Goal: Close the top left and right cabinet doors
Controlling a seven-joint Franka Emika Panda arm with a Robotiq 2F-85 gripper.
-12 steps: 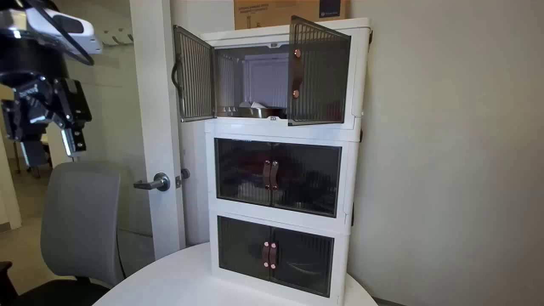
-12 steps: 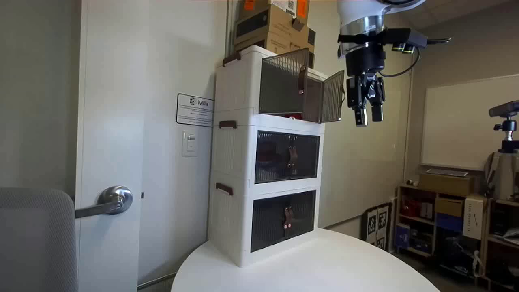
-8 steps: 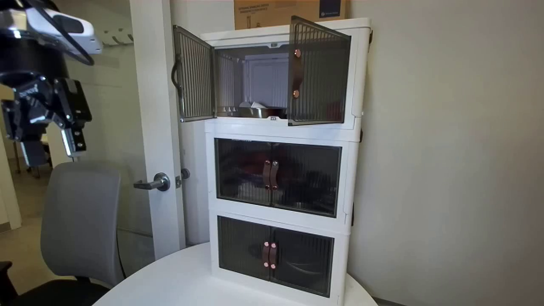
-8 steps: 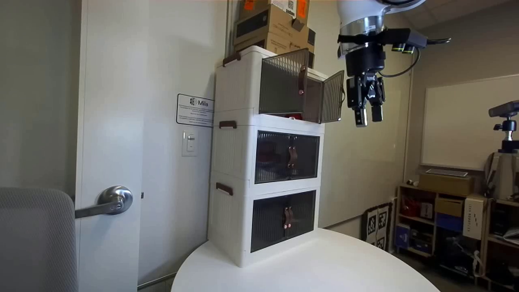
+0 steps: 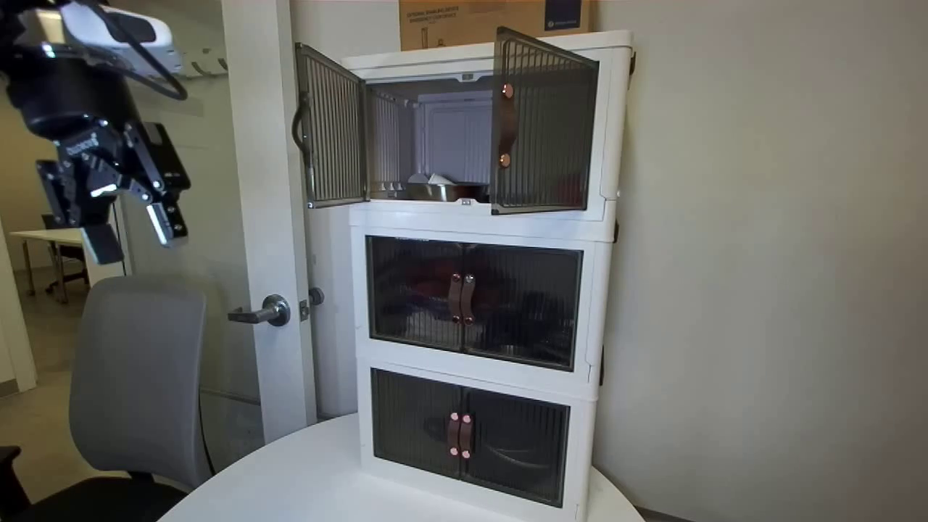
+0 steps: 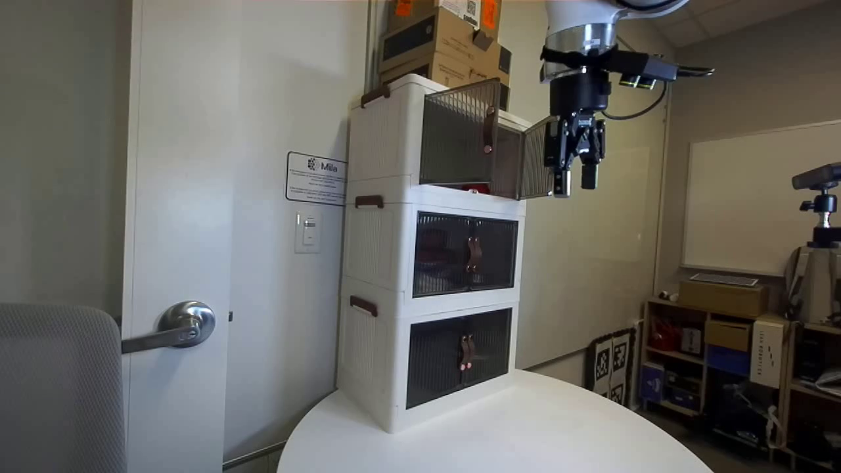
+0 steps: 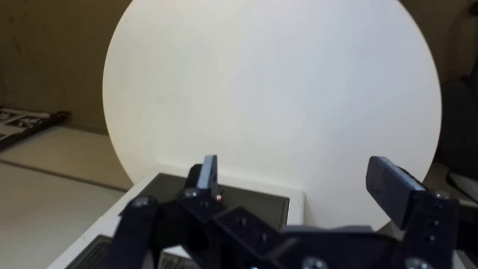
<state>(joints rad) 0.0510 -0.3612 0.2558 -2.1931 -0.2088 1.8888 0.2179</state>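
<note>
Since the earlier frame the claw [image 5: 138,241] has come toward the cabinet [image 5: 475,371], rising slightly and tipping off the vertical; neither the top left cabinet door [image 5: 336,134] nor the top right cabinet door [image 5: 547,130] has stirred. Both stand wide open at the uppermost level, so 0 of the 2 are done. Below them the middle doors [image 5: 507,304] and the lowest doors [image 5: 518,442] are closed, and the cabinet rests on the white tabletop [image 5: 312,478].

The wrist view has the claw's pads [image 7: 206,172] spread well apart, with nothing held between them. In an exterior view the claw [image 6: 575,182] hides part of the top right cabinet door [image 6: 535,161], but that is only line of sight: in an exterior view the claw [image 5: 138,241] hangs clear of both doors.

I take the step in hand to be the approach to door 1. The top left cabinet door looks the likelier target, though that is a guess. Next, the claw should settle against that door's outer face, near the free edge by the handle [image 6: 488,131], and sweep it round its hinge until it lies flush; door 2 would then want the same push from the opposite side. Drawing the pads together beforehand might help, since, spread, they could snag on the handle.
</note>
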